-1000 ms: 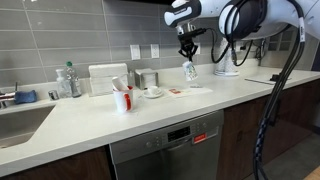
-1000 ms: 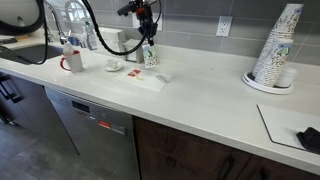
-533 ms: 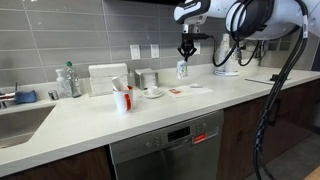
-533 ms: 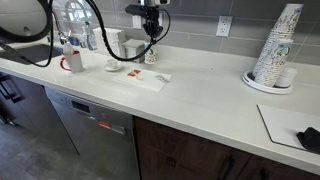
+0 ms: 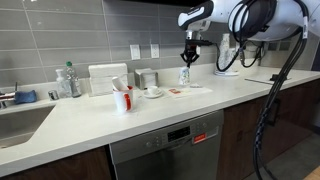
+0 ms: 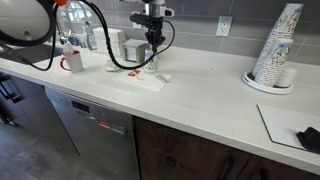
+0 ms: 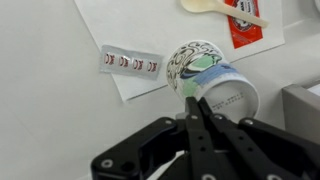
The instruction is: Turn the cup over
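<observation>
The cup (image 7: 212,78) is small, white and tapered, with a blue-green print. In the wrist view it lies tilted, printed end toward the paper and narrow white base to the right. My gripper (image 7: 197,103) is shut on its wall, the two fingers pressed together over it. In both exterior views the gripper (image 5: 188,58) (image 6: 152,40) hangs from above with the cup (image 5: 184,75) (image 6: 155,57) under it, low over the white counter (image 5: 150,115) near the back wall. I cannot tell whether the cup touches the counter.
A white paper sheet (image 6: 150,79) with sachets and a spoon lies below the cup. A white mug with red things (image 5: 122,99), a small cup on a saucer (image 5: 153,92) and a napkin box (image 5: 107,78) stand nearby. A stack of paper cups (image 6: 275,48) stands far along the counter.
The gripper has lowered the cup toward the counter. The cup has stayed in the gripper's hold.
</observation>
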`<state>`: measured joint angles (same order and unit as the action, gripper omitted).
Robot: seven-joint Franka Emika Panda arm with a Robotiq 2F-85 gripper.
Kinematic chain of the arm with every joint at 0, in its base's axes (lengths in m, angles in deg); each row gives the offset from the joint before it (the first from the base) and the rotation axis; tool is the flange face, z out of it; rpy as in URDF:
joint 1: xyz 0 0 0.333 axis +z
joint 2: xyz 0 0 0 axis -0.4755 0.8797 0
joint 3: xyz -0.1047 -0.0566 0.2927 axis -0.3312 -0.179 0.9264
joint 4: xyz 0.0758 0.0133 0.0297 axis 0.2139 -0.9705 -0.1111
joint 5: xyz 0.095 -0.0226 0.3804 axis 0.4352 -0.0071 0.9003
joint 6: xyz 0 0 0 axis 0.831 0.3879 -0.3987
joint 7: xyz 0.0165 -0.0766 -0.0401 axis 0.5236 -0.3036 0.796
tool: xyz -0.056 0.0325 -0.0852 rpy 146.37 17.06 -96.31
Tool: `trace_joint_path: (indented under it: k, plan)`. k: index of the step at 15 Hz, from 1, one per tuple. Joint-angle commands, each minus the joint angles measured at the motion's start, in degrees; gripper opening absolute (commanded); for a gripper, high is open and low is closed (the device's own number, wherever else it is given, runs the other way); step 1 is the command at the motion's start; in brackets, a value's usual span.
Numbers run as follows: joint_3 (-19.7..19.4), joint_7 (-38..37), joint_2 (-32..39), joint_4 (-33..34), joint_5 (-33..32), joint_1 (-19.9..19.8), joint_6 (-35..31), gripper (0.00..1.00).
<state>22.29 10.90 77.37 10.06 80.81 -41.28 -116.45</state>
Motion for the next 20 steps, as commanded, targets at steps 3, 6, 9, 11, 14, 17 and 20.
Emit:
trace_joint_path:
  k: [3,6,9,11,14,17,20]
  plan:
    - [0.8,5.3,-1.0,-5.7,0.3,-0.4,-5.2,0.01]
    - [0.7,7.1,-1.4,-8.2,0.2,-0.2,-7.0,0.01]
    - [1.0,8.5,-2.2,-10.1,0.5,-0.4,-7.5,0.29]
    - [0.7,8.9,-3.3,-10.8,0.1,-0.3,-7.0,0.43]
    - [-0.3,8.0,-5.8,-12.4,-1.0,0.2,-6.2,0.65]
    - [-0.2,8.6,-9.0,-14.6,-1.4,0.1,-7.1,0.87]
    - [-1.5,9.9,-13.2,-19.2,-4.9,1.5,-8.5,1.0]
